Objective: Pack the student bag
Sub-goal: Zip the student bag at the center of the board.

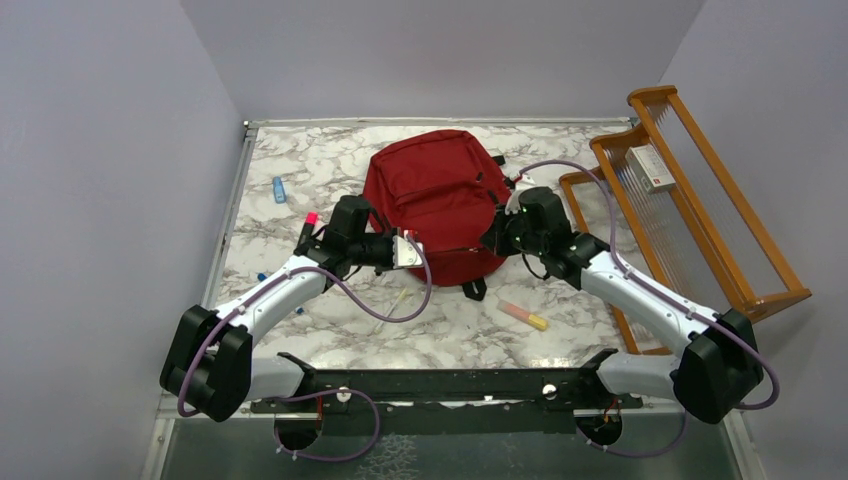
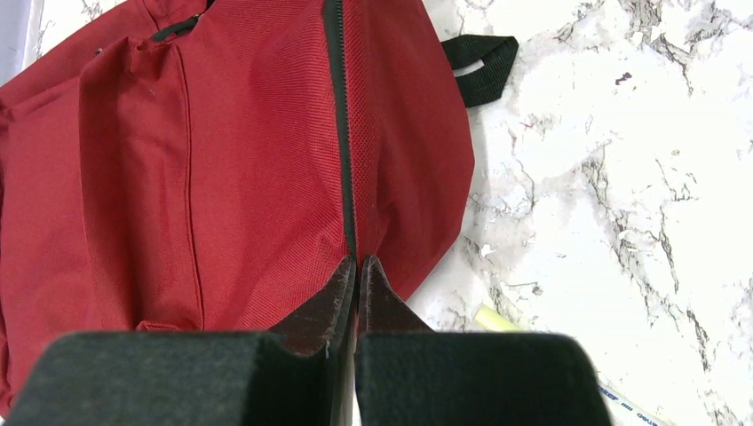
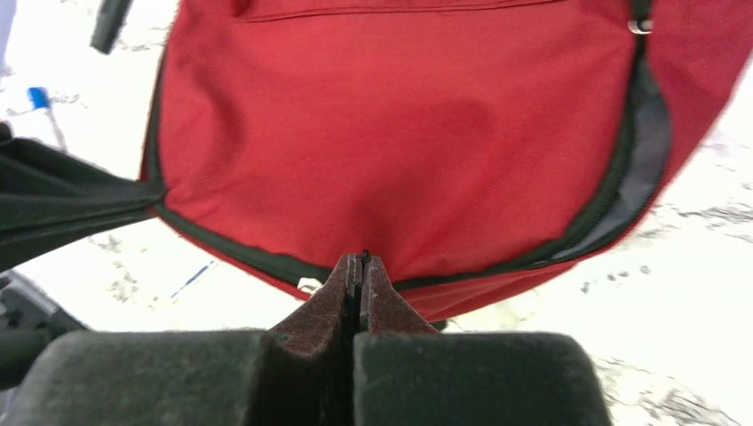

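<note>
Both my grippers closed tight at the red student bag (image 1: 435,190).

Nearest me, my left gripper (image 2: 357,266) has its jaws fully together, the tips touching the black zipper (image 2: 341,133) that runs up the middle of the frame. My right gripper (image 3: 362,263) is closed just as tight, tips at the zipper edge along the bag's lower rim. I cannot tell whether either one nips any fabric. The bag lies on the marble table (image 1: 450,335), centre of the overhead frame. It is red woven cloth with a black strap loop (image 2: 479,62), and a strip of grey lining (image 3: 644,151) shows where the zipper gapes. At the right edge stands a wooden rack (image 1: 700,200).
</note>
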`<state>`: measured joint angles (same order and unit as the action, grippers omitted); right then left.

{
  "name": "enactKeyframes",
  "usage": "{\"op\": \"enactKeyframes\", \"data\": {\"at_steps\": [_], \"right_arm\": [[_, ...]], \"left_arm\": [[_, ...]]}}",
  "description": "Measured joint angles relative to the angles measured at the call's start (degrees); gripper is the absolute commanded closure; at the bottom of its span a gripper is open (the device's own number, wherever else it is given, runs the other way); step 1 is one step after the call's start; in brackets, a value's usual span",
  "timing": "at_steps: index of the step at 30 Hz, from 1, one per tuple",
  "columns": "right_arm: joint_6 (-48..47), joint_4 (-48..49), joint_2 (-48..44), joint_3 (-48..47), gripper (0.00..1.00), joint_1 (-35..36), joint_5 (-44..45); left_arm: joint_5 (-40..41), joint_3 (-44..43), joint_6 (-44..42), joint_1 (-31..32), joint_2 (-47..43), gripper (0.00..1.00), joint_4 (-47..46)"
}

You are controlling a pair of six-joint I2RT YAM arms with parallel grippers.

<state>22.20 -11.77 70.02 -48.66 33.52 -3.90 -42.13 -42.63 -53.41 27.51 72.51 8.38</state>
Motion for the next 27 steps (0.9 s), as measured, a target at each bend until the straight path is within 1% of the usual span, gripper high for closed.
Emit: {"op": "enactKeyframes", "data": {"at_steps": [5, 13, 14, 15, 16, 19, 22, 23, 24, 27], "right_arm": [[-0.85, -1.03, 1.46, -0.9, 1.0, -2.25, 4.04], [-1.66, -1.16, 4.11, -0.92, 1.0, -9.49, 5.73], [-1.9, -1.11, 4.39, -0.94, 1.0, -10.05, 5.7], [-2.29, -0.85, 4.59, -0.94, 1.0, -10.43, 5.35], [-2.73, -0.46, 4.61, -0.94, 0.99, -10.67, 4.44], [-3.91, 1.9, 4.46, -0.94, 1.0, -10.97, 0.57], [-4.39, 4.09, 4.15, -0.94, 0.99, -11.04, -4.52], [-4.42, 4.74, 3.96, -0.94, 0.99, -11.04, -6.19], [-4.42, 5.35, 3.74, -0.92, 0.99, -11.04, -7.65], [-4.37, 6.69, 3.15, -0.92, 1.0, -11.04, -11.32]], "left_arm": [[0.15, 0.0, -0.63, 0.0, 0.0, 1.0, 0.76], [1.16, 0.0, -1.05, 0.0, -0.28, 1.0, 1.86], [1.27, 0.0, -1.09, 0.0, -0.31, 0.97, 2.05], [1.31, 0.0, -1.11, 0.0, -0.33, 0.8, 2.21], [1.33, 0.0, -1.09, 0.0, -0.35, 0.69, 2.21], [1.2, 0.0, -0.11, -0.04, -0.68, 0.58, 2.27], [-0.02, 0.0, 1.81, -0.13, -1.31, 0.42, 2.08], [-0.66, 0.0, 2.54, -0.15, -1.46, 0.31, 1.92], [-1.62, 0.02, 3.72, -0.13, -1.7, 0.28, 1.51], [-3.87, 0.52, 8.74, 0.09, -2.49, 0.24, -2.03]]}}
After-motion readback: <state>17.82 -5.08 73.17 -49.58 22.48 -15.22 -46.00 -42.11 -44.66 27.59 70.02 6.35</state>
